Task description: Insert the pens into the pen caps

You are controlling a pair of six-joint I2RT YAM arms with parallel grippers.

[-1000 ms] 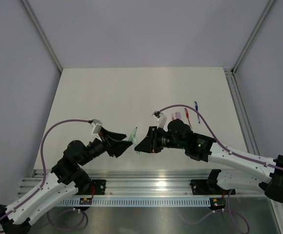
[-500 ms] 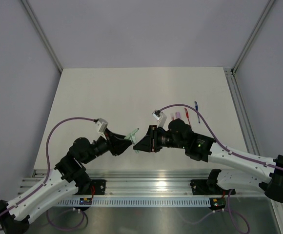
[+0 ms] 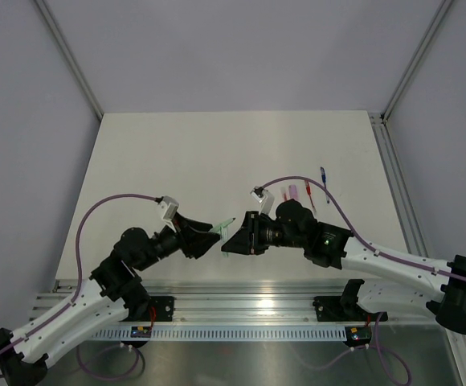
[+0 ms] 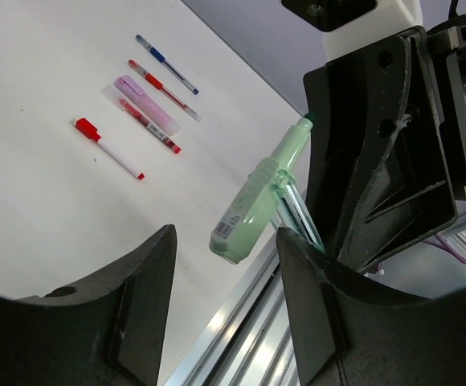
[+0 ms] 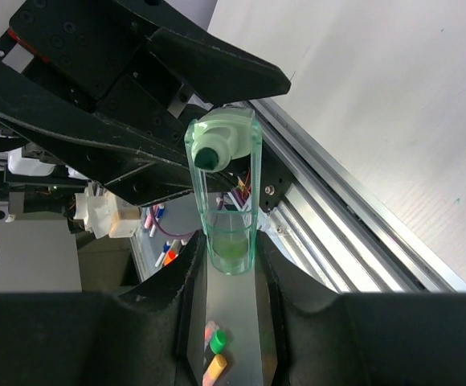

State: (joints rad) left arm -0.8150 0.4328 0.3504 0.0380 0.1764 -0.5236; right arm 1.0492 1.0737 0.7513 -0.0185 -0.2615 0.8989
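Left wrist view shows the left gripper (image 4: 225, 237) with jaws parted near the pale green pen (image 4: 257, 193), which the right gripper (image 5: 230, 269) clamps.

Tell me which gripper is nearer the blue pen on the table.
Right. The right gripper, holding the green pen, sits left of the blue pen; the left gripper lies farther left.

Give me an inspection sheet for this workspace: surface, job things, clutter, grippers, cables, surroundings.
Surface: white table.
Job's things: pale green pen held in the air; blue pen, red pen and pink pen lying on the table's right.
Clutter: nothing seen.
Grippers: right gripper shut on the pale green pen; left gripper open, straddling its end.
Cables: purple cable looping over each arm.
Surroundings: grey walls; aluminium rail at the near edge.
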